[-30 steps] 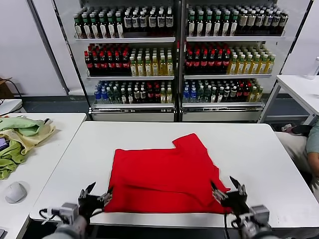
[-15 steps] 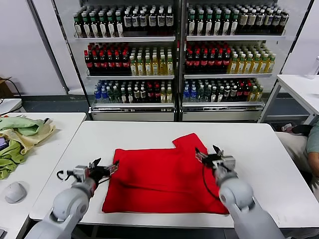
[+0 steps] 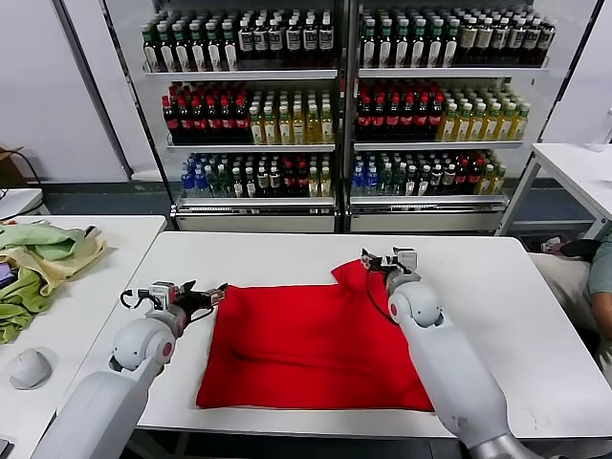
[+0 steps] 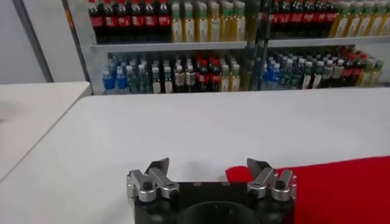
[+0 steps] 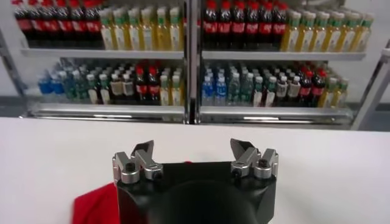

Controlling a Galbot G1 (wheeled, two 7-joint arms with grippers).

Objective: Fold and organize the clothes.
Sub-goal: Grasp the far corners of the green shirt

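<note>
The red T-shirt (image 3: 311, 339) lies folded flat on the white table (image 3: 488, 277), with a sleeve sticking out at its far right corner. My left gripper (image 3: 203, 295) is open and empty just off the shirt's far left corner; that corner shows red in the left wrist view (image 4: 341, 185). My right gripper (image 3: 380, 259) is open and empty over the sleeve at the far right corner; a bit of red shirt (image 5: 94, 204) shows in the right wrist view. No print is visible on the shirt.
Pale green and yellow cloths (image 3: 33, 263) and a computer mouse (image 3: 29, 368) lie on the side table to the left. Shelves of bottles (image 3: 335, 105) stand behind the table. Another table (image 3: 579, 167) and a person's arm (image 3: 601, 277) are at the right.
Both arms have moved from the shirt's near corners to its far corners. The shirt lies much as it did before, and both grippers are open and off it.
</note>
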